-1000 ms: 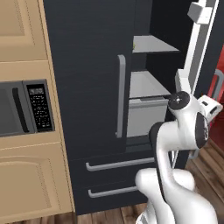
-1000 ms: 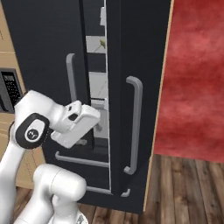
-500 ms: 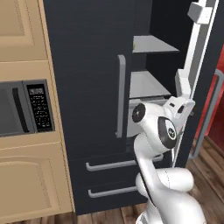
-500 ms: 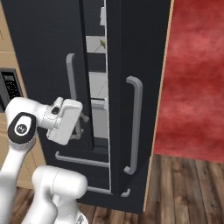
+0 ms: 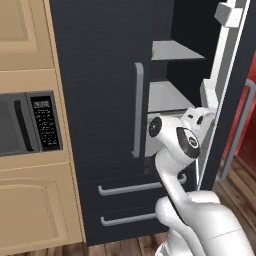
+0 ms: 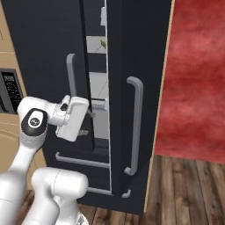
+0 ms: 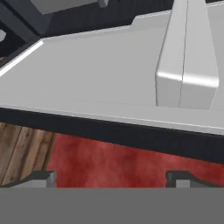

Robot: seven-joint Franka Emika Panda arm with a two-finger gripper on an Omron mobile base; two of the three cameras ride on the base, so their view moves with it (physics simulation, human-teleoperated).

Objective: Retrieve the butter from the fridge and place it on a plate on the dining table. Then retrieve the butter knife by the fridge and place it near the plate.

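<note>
Hand view: your gripper (image 7: 111,177), fingers spread wide and holding nothing, faces the fridge (image 5: 100,75) door's pale inner panel.

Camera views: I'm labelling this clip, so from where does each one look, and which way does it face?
Left base view: behind the arm to its left, facing the fridge with its right door swung open, microwave at left; white arm rises lower right.
Right base view: behind the arm to its right, facing the open door's outer face; arm lower left, hand at the gap.
Hand view: on the hand, looking along the open gripper at the door's grey inner side; fingertips at bottom.
Shared: both base views show the fridge, its shelves and the arm.
</note>
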